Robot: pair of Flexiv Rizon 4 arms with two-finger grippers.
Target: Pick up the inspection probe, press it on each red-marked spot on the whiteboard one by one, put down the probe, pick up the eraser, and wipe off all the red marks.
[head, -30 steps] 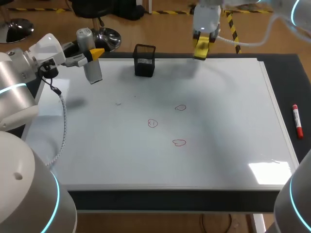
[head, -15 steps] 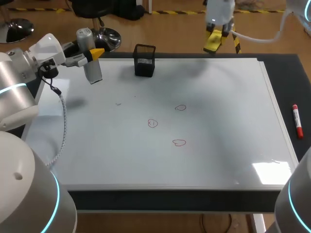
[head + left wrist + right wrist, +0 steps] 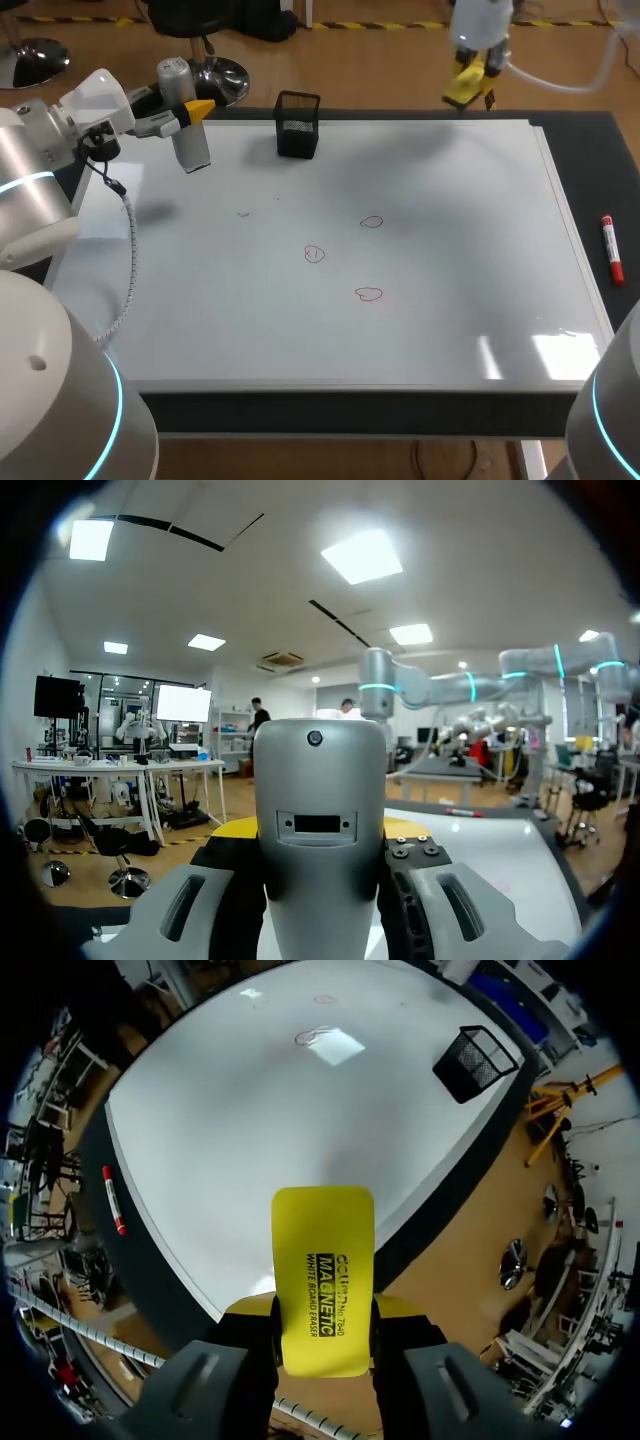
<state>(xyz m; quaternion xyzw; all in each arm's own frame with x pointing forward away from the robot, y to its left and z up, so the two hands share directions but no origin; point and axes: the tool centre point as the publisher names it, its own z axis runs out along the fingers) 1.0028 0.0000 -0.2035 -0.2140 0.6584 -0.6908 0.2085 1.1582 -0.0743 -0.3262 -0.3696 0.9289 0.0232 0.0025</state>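
The grey cylindrical probe (image 3: 188, 135) hangs upright over the whiteboard's (image 3: 450, 200) far left corner, and my left gripper (image 3: 192, 110) is shut on it. In the left wrist view the probe (image 3: 320, 770) fills the space between the yellow tips of the left gripper (image 3: 320, 830). My right gripper (image 3: 468, 90) is shut on the yellow eraser (image 3: 466, 82), held in the air just beyond the board's far edge. From the right wrist the eraser (image 3: 322, 1260) sticks out ahead of the right gripper (image 3: 322, 1312). Three red marks (image 3: 371, 222), (image 3: 314, 254), (image 3: 369, 294) sit mid-board.
A black mesh holder (image 3: 297, 124) stands at the board's far edge, also seen from the right wrist as the mesh holder (image 3: 475, 1062). A red marker (image 3: 611, 250) lies on the dark table right of the board.
My right arm has carried the eraser to the right and farther back, past the board's far edge. The left arm and the probe have not moved.
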